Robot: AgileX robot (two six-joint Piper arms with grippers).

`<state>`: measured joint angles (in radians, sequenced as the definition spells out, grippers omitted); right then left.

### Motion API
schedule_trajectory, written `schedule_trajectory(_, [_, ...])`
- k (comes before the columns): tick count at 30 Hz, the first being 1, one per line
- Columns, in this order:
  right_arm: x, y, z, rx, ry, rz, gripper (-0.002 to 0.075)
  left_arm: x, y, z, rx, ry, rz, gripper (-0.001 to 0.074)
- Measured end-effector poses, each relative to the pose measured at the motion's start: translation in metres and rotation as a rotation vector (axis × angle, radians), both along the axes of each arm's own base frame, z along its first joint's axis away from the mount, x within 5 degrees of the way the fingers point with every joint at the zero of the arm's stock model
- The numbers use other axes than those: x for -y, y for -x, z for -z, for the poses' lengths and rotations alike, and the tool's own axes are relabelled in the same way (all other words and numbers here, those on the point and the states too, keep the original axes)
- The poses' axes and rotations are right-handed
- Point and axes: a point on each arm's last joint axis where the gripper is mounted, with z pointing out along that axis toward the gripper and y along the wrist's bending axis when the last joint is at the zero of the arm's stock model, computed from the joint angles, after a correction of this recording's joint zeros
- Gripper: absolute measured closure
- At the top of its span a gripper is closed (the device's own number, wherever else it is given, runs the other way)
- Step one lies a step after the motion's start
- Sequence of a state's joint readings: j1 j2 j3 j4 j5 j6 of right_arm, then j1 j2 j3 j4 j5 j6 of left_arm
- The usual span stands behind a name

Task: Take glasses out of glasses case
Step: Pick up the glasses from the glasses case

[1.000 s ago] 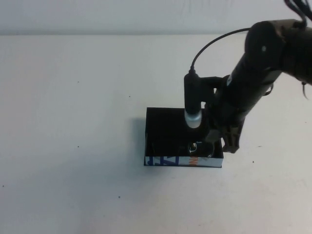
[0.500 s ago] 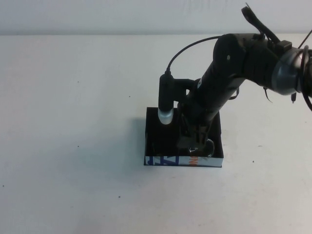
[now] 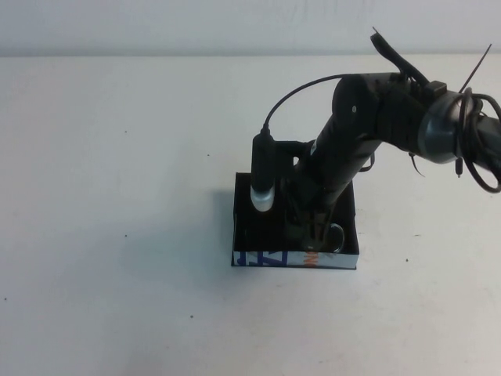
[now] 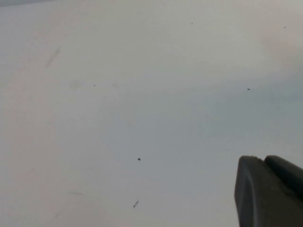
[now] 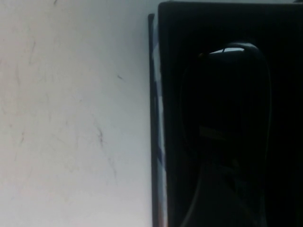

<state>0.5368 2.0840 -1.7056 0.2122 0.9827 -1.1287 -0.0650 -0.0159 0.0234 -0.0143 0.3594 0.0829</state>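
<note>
The glasses case (image 3: 270,258) is a shallow black box at the table's middle, with its white and light blue printed side facing the front. The glasses (image 3: 337,235) lie inside it; only a curved lens rim shows near the right front corner. My right gripper (image 3: 309,233) reaches down into the case, over the glasses, and its arm hides most of them. The right wrist view shows the case's edge (image 5: 160,142) and a dark lens outline of the glasses (image 5: 222,94) inside. My left gripper (image 4: 264,160) hangs over bare table, shut and empty, and is outside the high view.
The white table (image 3: 117,196) lies open all around the case. The right arm (image 3: 368,117) with its cable slants in from the back right. The wrist camera (image 3: 262,184) hangs over the case's left rear part.
My right arm has swung left and lowered, bringing the gripper from the case's right edge down into the case. The case has not moved.
</note>
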Motion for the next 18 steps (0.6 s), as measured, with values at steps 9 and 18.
schedule_trajectory(9, [-0.001, -0.002, 0.012, -0.019, 0.012, -0.001, 0.0407, 0.000, 0.000, 0.000, 0.000, 0.000, 0.000, 0.0740])
schedule_trajectory(18, [-0.002, -0.004, 0.024, -0.041, 0.026, -0.001, 0.0419, 0.000, 0.000, 0.000, 0.000, 0.000, 0.000, 0.0739])
